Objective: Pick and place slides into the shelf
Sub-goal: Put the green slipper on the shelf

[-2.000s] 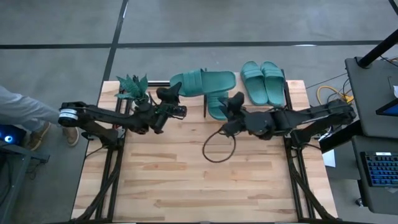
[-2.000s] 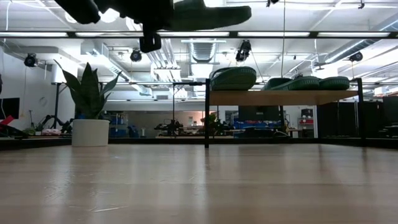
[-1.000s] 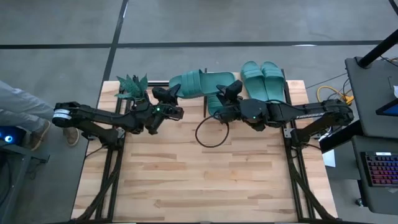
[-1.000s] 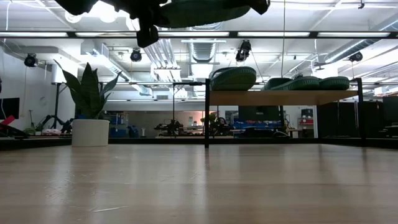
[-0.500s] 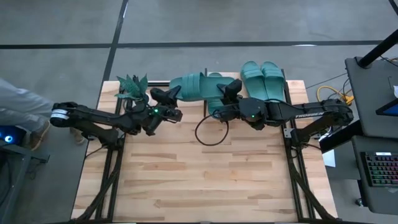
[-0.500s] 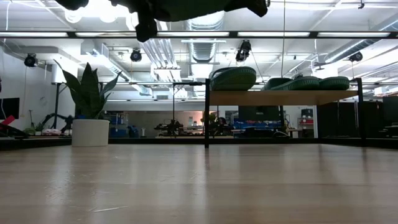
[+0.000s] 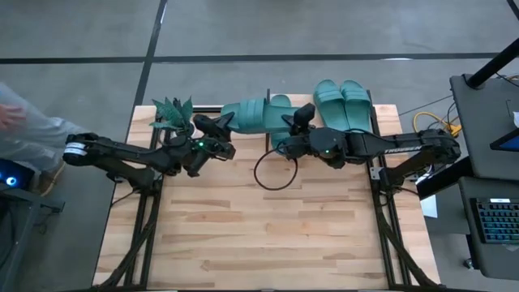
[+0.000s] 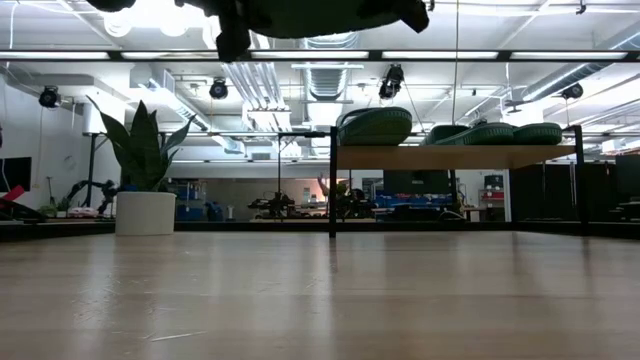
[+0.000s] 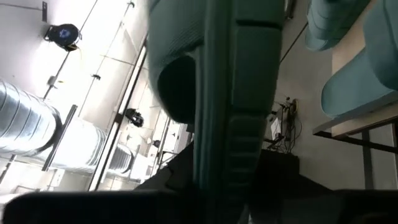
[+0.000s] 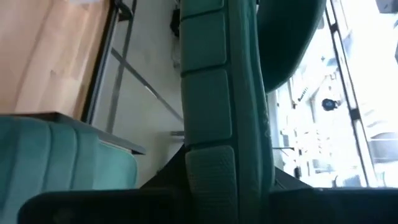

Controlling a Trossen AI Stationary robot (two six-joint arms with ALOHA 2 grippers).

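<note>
A teal-green rubber slide sandal with 1 wide strap point(image 7: 247, 113) hangs in the air above the back of the pale wooden tabletop point(image 7: 243, 235), at about 12 o'clock from its centre. It lies crosswise between the 2 dark arms. In the low view it shows as a dark green underside point(image 8: 320, 15) high above the boards.

The left gripper point(image 7: 223, 123) is at the sandal's 9 o'clock end. Its wrist view shows the ribbed sole edge point(image 9: 233, 93) running straight into it, but whether it is clamped there cannot be told.

The right gripper point(image 7: 298, 120) is at the 3 o'clock end, and its claw is narrowed onto the sole edge point(image 10: 224, 93).

The low shelf with a light-wood top board and thin black frame point(image 8: 455, 157) stands at the table's 1 o'clock edge. It carries 3 matching teal sandals: 1 at the near end point(image 8: 375, 127), partly under the right gripper, and a pair side by side point(image 7: 342, 105) further towards 3 o'clock.

A spiky green plant in a white pot point(image 7: 173, 111) stands at 11 o'clock. A black cable loop point(image 7: 274, 172) hangs from the right arm, above the table. A person's grey trouser leg shows beyond the 9 o'clock edge.
</note>
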